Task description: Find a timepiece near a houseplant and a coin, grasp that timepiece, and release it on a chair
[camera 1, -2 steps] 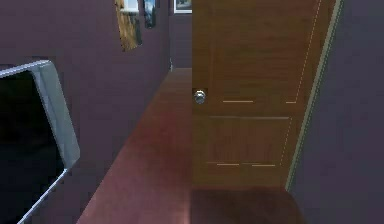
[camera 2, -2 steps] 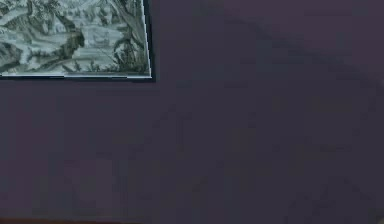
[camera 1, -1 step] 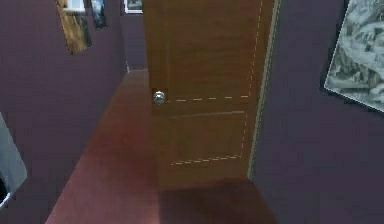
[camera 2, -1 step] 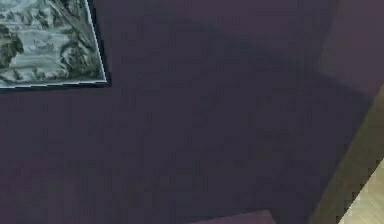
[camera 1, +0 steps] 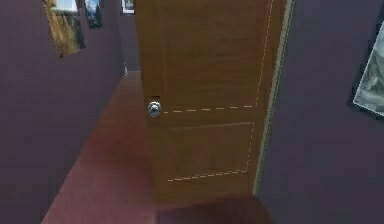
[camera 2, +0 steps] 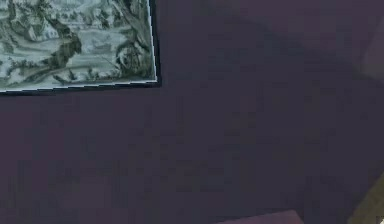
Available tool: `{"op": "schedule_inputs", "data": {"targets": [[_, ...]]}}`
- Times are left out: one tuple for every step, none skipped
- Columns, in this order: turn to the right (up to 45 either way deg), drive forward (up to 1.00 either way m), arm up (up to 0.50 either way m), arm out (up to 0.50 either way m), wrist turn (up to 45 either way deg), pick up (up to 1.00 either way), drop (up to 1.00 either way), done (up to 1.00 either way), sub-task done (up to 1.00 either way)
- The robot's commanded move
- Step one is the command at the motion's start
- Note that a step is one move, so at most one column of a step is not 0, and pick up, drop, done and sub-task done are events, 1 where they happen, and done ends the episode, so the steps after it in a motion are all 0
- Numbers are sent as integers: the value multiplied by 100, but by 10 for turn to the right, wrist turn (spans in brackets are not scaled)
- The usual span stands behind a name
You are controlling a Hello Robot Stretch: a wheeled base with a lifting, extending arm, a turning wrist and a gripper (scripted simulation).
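wooden door point(camera 1: 205, 90) with round knob point(camera 1: 154, 108) standing ajar close ahead, purple wall point(camera 2: 250, 130) with framed picture point(camera 2: 75, 45) just beside: driving on risks striking the door's edge; gripper state and timepiece location cannot be told.

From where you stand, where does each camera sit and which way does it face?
Forward view: on the robot, looking ahead and slightly down at a wooden door with a knob, beside a purple wall.
Arm side view: on the robot's body, looking sideways at a purple wall and a framed picture.
Shared: probably the same wall and picture, seen at the forward view's right edge.
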Motion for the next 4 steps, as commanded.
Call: {"op": "schedule_inputs", "data": {"targets": [[-360,0,0,0,0,0,0,0,0],[-30,0,0,0,0,0,0,0,0],[0,100,0,0,0,0,0,0,0],[0,20,0,0,0,0,0,0,0]]}}
